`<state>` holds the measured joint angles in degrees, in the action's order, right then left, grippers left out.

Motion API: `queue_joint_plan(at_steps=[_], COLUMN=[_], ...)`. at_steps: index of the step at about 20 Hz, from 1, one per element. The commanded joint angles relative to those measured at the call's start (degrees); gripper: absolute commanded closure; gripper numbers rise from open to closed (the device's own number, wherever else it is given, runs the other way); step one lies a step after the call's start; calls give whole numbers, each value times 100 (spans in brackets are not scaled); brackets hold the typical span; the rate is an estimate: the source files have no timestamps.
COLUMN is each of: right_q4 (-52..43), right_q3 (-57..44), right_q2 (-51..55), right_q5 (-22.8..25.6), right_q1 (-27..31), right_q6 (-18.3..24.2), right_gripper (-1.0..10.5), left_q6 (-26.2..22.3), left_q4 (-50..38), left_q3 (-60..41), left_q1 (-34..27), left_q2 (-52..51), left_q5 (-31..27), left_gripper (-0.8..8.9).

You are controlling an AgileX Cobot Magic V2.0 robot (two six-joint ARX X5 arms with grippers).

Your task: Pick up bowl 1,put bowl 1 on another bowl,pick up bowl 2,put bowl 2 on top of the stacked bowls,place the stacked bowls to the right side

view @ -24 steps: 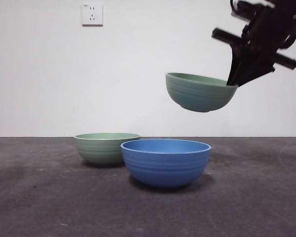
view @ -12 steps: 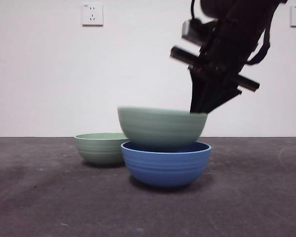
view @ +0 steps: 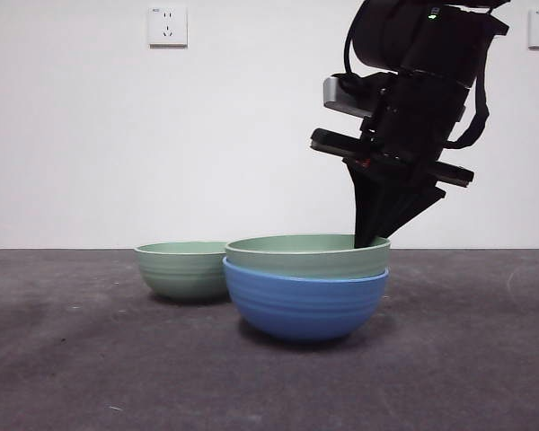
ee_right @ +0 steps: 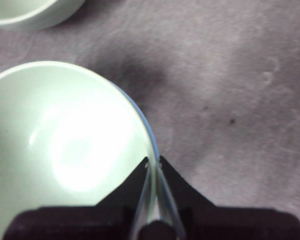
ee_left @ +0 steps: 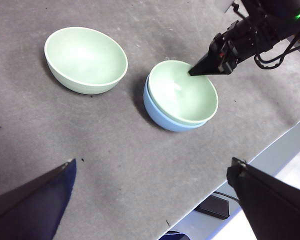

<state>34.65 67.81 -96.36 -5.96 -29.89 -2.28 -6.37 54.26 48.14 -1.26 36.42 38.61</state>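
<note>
Front view, right gripper [view: 370,241] pinching bowl 1 [view: 307,255] rim, nested in another bowl [view: 305,305], bowl 2 [view: 181,269] just beside

Black throughout, the right gripper [view: 370,239] tapering to slim wedge-shaped jaws under a flat crossbar, with a grey camera block at the wrist, looped black cables, a small green light glowing on top; left gripper [ee_left: 155,200] broad, dark, triangular jaws with bluish faces.
</note>
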Motion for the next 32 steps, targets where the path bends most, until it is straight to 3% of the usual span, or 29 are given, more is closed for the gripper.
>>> queue_joint_plan(at_steps=[1,2,5,13,21,26,32], right_q4=[-28,-22,-28,-155,400,1047,1650], right_q3=[7,7,7,20,20,20,20], right_q2=[-50,-52,-50,994,3058,3775,4197], right_q5=[-9,-7,-9,13,37,33,35], right_q1=[-44,-57,-57,-55,-50,-50,-50], right_q6=[31,28,26,31,28,26,22], right_gripper=[944,928,697,693,694,694,694], left_q6=[35,35,35,232,1460,1521,1519], left_q4=[-63,-63,-68,-857,-3198,-3097,-2643], left_q3=[2,2,2,2,168,1484,2894], left_q1=[17,17,17,192,994,1471,1628], left_q2=[26,48,118,927,2894,4586,6332], left_q5=[22,22,20,-435,-1342,-2413,-2817], left_gripper=[212,212,212,212,212,217,220])
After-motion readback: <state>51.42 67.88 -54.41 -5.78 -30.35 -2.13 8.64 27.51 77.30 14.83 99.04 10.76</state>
